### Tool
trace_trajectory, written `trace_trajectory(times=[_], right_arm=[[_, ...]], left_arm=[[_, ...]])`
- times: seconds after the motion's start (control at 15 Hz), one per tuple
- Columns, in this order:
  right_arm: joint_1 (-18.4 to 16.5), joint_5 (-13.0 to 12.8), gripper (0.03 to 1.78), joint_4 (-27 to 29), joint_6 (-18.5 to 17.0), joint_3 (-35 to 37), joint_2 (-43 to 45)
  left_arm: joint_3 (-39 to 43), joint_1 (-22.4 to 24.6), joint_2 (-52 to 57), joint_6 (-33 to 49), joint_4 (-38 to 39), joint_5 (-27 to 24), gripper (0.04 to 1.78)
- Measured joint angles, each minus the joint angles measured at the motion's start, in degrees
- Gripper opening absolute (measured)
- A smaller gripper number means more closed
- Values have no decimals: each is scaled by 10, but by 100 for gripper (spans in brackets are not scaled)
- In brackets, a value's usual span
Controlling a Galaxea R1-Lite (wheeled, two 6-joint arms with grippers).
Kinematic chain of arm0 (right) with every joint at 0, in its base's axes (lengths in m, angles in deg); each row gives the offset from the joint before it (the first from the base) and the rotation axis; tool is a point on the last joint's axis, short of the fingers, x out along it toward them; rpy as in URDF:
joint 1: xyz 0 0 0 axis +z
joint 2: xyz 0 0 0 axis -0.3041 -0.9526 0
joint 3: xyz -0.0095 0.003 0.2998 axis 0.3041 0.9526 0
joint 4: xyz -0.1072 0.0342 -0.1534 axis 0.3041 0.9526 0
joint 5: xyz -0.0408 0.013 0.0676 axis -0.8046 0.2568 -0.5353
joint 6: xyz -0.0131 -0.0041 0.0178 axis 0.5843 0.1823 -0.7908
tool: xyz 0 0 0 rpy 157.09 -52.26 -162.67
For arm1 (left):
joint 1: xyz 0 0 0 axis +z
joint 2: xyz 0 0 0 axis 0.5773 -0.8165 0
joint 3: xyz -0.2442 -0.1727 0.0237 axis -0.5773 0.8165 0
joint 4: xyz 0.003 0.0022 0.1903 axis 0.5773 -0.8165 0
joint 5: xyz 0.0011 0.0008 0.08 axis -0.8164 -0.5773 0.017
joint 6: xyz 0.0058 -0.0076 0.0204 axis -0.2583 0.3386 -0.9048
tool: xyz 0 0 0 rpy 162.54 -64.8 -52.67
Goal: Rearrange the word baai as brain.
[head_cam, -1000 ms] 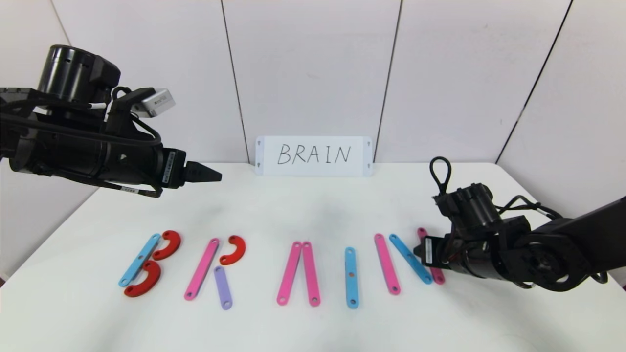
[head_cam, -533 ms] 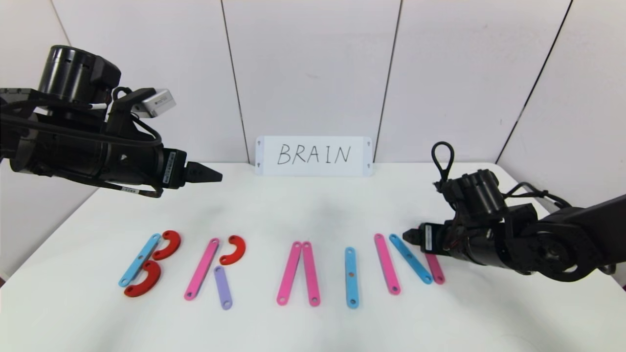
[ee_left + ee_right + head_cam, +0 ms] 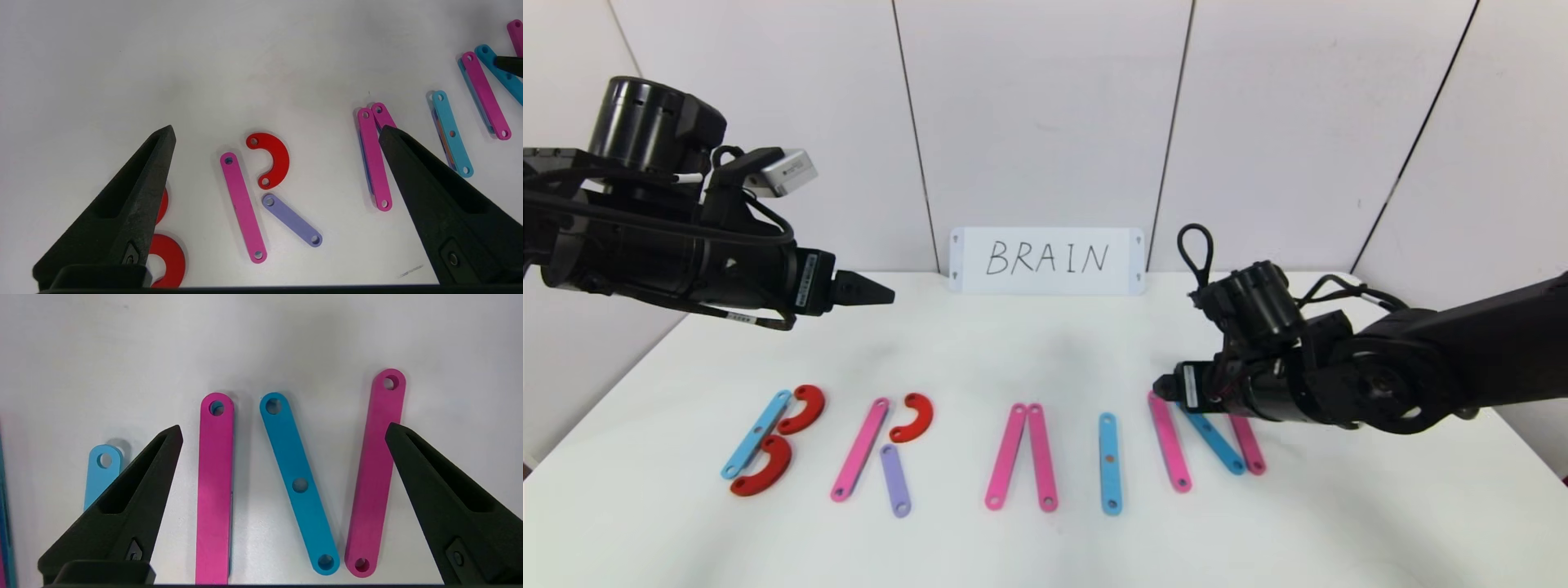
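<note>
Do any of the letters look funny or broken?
Nothing looks broken. The A is odd: just two pink strips touching at the top, with no crossbar. The N looks right, its blue strip slanting between two pink ones. The right tool hangs open above the N, holding nothing.

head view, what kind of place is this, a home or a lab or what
Probably a robot test or data-collection bench, not a home: a bare white table boxed in by plain white wall panels, a white card handwritten BRAIN propped at the back, and flat plastic strip-and-arc letters laid out before it.
</note>
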Motion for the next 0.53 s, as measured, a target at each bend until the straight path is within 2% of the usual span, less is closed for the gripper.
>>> trace_trajectory(times=[0.53], right_arm=[[13,-27,174,11,20,-23,-47]], left_arm=[[0,0,0,0,0,0,174]])
